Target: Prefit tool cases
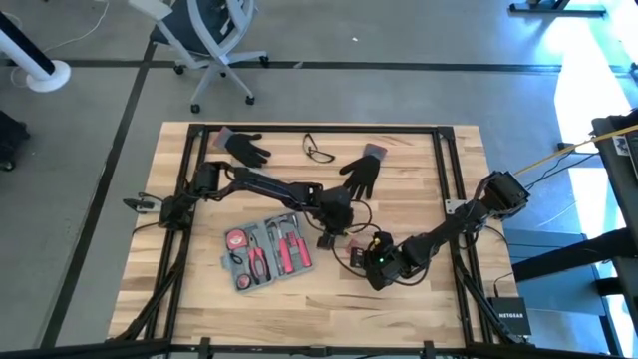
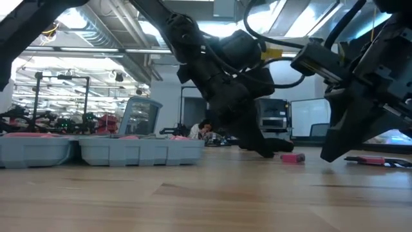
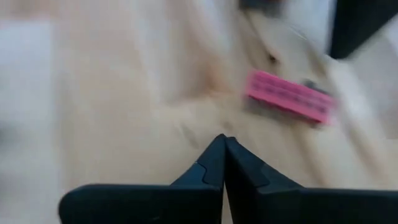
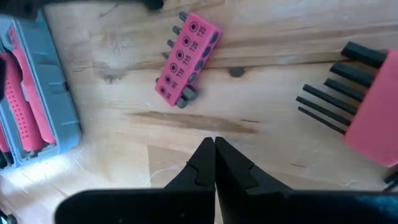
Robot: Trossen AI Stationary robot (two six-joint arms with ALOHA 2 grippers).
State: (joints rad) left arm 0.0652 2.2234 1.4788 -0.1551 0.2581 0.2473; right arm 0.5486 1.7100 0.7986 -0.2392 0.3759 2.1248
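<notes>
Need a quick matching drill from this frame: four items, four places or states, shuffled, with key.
Items:
1. tool case
2. pink bit holder
3. safety glasses
4. left gripper

States:
A. shut, holding nothing
B. open flat, tools in recesses
C. far table edge, between the two black gloves
D. loose on the wood, near both grippers

Pairs: 1-B, 2-D, 3-C, 4-A
</notes>
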